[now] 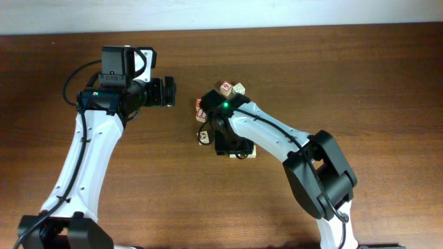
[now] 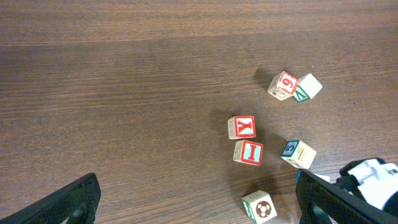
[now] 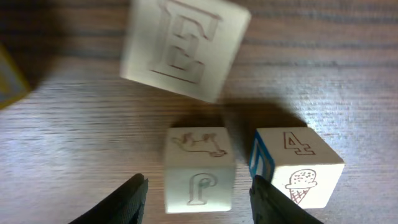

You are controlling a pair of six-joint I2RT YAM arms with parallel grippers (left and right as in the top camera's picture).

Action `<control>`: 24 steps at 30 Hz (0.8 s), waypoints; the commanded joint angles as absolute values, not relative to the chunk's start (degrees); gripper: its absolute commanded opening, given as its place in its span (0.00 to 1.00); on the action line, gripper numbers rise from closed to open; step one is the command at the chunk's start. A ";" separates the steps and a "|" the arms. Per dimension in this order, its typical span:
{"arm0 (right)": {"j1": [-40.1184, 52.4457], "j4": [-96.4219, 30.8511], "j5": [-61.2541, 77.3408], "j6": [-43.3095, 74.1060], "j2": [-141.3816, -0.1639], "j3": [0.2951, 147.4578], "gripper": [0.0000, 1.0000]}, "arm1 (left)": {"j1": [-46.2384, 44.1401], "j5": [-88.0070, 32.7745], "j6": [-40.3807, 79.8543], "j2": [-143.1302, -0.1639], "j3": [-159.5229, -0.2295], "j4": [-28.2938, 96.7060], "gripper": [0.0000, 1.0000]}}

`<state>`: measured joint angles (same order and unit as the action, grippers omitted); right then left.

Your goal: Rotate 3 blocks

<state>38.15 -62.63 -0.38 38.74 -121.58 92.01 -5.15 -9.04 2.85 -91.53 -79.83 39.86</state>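
Wooden table [image 1: 360,62], scattered blocks [image 2: 247,152] (lettered)

Dark wood-grain table [image 1: 346,62] (pale strip [image 1: 208,14] behind it).

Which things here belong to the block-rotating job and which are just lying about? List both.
Job: E block, J block, 4 block, Y block, I block, 9 block; right gripper, open astride the J block; left gripper, open.
Lying about: only the wooden table itself.
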 commanded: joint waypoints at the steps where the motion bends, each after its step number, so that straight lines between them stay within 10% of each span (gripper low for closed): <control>1: 38.63 -63.24 0.16 35.11 -121.32 99.50 0.55 | -5.21 -9.04 2.81 -91.92 -80.99 39.77 0.99; 13: 40.97 -45.60 0.86 34.74 -129.47 100.51 0.50 | -5.23 -9.04 2.79 -91.92 -80.99 39.77 0.99; 19: 40.86 -49.52 2.76 34.94 -128.99 100.57 0.25 | -5.21 -9.04 2.81 -91.92 -80.99 39.77 0.99; 24: 40.80 -59.94 2.46 38.57 -125.14 100.55 0.27 | -5.21 -9.04 2.81 -91.92 -80.99 39.77 0.99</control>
<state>40.77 -57.54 3.05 35.64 -128.20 100.38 -5.15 -9.04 2.85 -91.53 -79.85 39.86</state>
